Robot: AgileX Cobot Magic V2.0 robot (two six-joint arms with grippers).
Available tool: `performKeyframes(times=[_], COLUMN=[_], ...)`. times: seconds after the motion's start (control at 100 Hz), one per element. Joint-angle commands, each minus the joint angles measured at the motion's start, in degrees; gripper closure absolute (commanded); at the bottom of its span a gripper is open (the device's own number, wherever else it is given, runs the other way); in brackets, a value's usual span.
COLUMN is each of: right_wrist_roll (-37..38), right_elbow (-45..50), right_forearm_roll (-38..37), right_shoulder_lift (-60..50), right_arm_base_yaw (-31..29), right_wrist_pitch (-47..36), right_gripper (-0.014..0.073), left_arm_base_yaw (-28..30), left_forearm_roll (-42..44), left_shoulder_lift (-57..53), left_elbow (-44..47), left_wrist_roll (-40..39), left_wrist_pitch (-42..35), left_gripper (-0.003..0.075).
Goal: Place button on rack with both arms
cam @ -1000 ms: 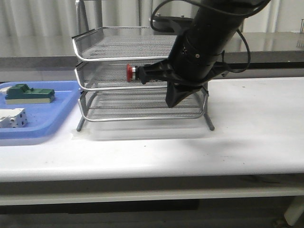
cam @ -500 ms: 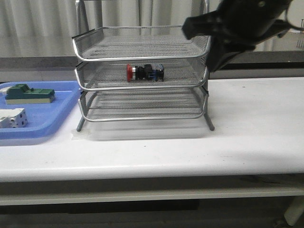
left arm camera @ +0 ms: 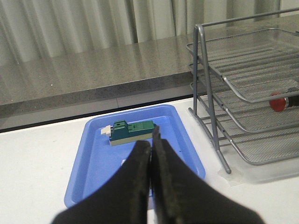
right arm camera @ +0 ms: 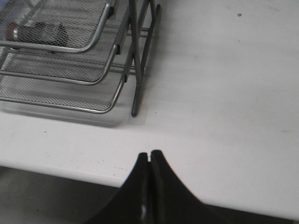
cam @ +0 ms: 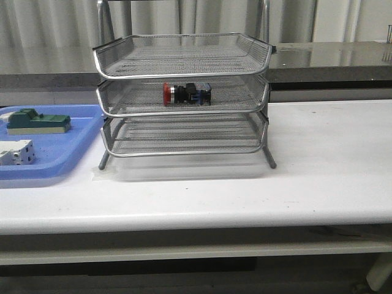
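Note:
The button, with its red head to the left, lies on its side in the middle tier of the silver wire rack. Its red head also shows in the left wrist view, and it shows dimly through the mesh in the right wrist view. Neither arm shows in the front view. My left gripper is shut and empty above the blue tray. My right gripper is shut and empty over the table's front edge, to the right of the rack.
The flat blue tray sits left of the rack and holds a green block component and a white boxy component. A grey counter runs behind the white table.
My right arm has drawn away from the button in the middle tier, risen up and to the right, and left the front view. The button stays in the rack.

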Motion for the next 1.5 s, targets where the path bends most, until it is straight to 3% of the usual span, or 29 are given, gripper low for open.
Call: performKeyframes(times=[0.0, 0.45, 1.29, 1.49], right_wrist_roll=[-0.4, -0.4, -0.4, -0.4], right_elbow=[1.2, 9.9, 10.1, 15.2], right_forearm_roll=[-0.5, -0.5, -0.5, -1.5], right_shoulder_lift=[-5.9, -27.5, -28.5, -33.3], right_arm_base_yaw=[-0.4, -0.4, -0.4, -0.5], right_wrist_pitch=[-3.0, 0.1, 0.3, -4.5], right_gripper=[0.066, 0.066, 0.066, 0.066], left_arm_base_yaw=[0.2, 0.2, 0.2, 0.2], left_forearm_roll=[-0.6, -0.6, -0.6, -0.6], left_shoulder_lift=[0.4, 0.4, 0.4, 0.4], left_elbow=[-1.6, -1.6, -1.6, -1.6], left_wrist_roll=[-0.5, -0.5, -0.5, -0.5], left_wrist_pitch=[-4.8, -4.8, -4.8, -4.8], left_gripper=[0.0716, 0.0716, 0.0716, 0.0716])
